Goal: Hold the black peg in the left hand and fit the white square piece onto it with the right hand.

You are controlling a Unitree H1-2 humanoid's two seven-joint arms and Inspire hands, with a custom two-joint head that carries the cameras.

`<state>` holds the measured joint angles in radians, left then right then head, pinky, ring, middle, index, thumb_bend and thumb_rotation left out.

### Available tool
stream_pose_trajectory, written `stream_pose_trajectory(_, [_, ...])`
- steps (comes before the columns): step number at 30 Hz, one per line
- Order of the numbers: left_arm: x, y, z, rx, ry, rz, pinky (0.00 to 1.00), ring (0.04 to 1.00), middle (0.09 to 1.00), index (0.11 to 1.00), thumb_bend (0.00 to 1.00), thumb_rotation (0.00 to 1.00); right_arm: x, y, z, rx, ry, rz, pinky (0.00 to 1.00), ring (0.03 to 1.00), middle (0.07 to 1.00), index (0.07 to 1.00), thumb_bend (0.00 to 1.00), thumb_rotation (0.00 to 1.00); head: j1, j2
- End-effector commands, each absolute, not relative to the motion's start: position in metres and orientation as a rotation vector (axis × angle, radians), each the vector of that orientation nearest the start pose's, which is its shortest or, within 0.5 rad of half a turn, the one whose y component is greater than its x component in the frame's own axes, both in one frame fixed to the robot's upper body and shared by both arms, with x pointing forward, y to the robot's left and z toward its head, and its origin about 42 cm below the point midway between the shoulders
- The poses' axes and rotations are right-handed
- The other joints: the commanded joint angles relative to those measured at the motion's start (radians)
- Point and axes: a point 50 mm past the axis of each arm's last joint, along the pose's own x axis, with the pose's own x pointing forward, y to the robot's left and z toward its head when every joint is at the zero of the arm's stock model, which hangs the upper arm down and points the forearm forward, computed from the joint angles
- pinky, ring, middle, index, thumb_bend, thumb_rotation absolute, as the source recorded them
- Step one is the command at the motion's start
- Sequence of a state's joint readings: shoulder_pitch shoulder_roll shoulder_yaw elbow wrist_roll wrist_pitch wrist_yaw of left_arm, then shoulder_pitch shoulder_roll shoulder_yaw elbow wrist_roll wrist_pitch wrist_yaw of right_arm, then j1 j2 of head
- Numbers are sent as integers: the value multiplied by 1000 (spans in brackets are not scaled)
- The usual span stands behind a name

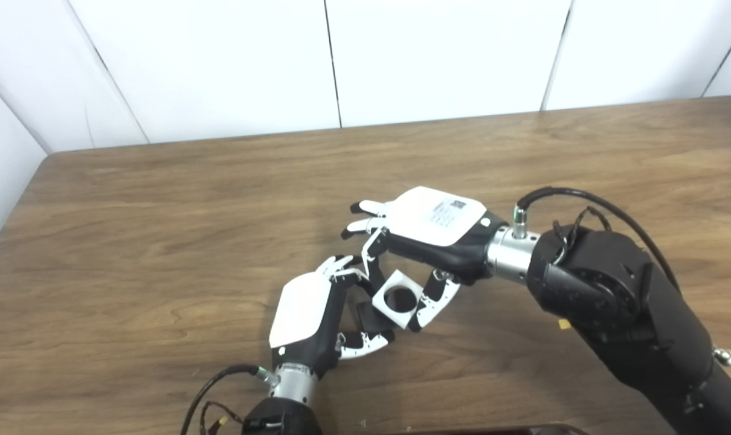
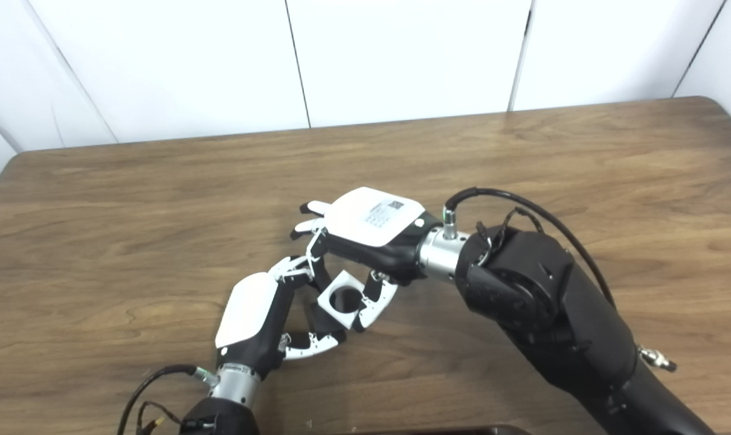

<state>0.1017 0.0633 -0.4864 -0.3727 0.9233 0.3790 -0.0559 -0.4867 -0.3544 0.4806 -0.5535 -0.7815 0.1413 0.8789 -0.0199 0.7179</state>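
My left hand is shut on the black peg, held low over the wooden table at the front centre. My right hand comes in from the right and is shut on the white square piece, pinched between thumb and fingers. The piece has a round hole in its middle and is tilted. It sits right beside the peg's end, touching or nearly touching it. Most of the peg is hidden by my left hand's fingers. The same shows in the right eye view, with the piece against the peg.
A small yellow bit shows at the lower edge of my right forearm. A dark object's edge shows at the bottom of the picture. White wall panels stand behind the table's far edge.
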Motion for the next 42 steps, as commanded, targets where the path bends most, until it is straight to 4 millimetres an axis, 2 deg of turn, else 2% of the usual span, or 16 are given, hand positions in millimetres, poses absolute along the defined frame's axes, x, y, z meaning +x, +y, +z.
stream_pose_trajectory(1, [218, 113, 142, 864, -28, -245, 791, 914, 863, 493, 504, 71, 298, -127, 311, -1422, -609, 835, 926, 1000, 912, 491, 522, 145, 0, 1])
stream_pose_trajectory(17, [219, 115, 142, 863, -21, -242, 788, 916, 864, 493, 504, 71, 292, -129, 303, -1434, -601, 822, 930, 1000, 917, 492, 522, 141, 2, -3])
stream_pose_trajectory(33, [220, 118, 144, 851, -33, -245, 787, 918, 866, 493, 504, 71, 295, -130, 294, -1444, -565, 812, 922, 1000, 913, 491, 523, 142, 4, -9])
stream_pose_trajectory(42, [219, 118, 143, 856, -34, -248, 784, 918, 868, 493, 504, 71, 298, -133, 296, -1444, -582, 792, 901, 997, 913, 491, 524, 143, 5, -13])
